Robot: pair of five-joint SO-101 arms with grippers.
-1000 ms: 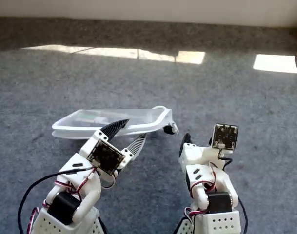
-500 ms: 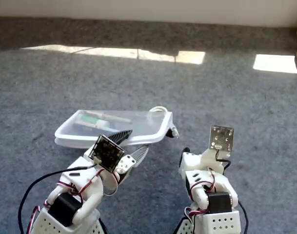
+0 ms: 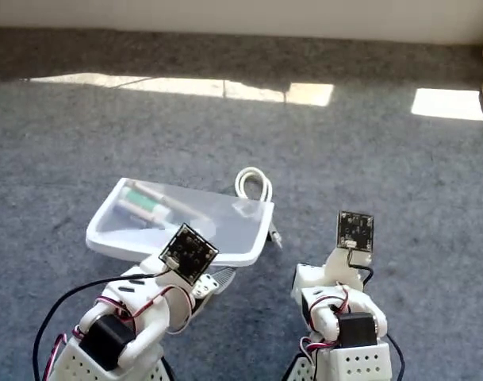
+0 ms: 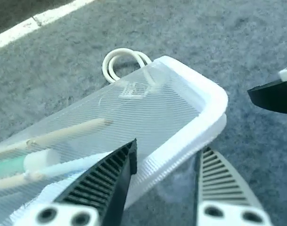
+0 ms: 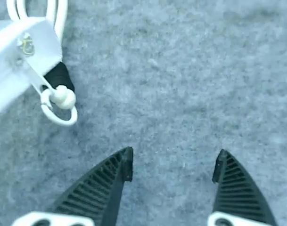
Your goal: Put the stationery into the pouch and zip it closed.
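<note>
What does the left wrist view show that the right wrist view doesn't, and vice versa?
Left wrist view: pale pens inside the translucent white mesh pouch, and the open left gripper at its edge. Right wrist view: the white zipper pull ring, and the open right gripper above grey carpet. Both: the pouch's corner, the white cord loop, carpet.

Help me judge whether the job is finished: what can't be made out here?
- Zip of the pouch: too small in the high view; the right wrist view's edge cuts it beyond the zipper pull.
- Count of the stationery: blurred through the pouch, cut by the left wrist view's edge.
</note>
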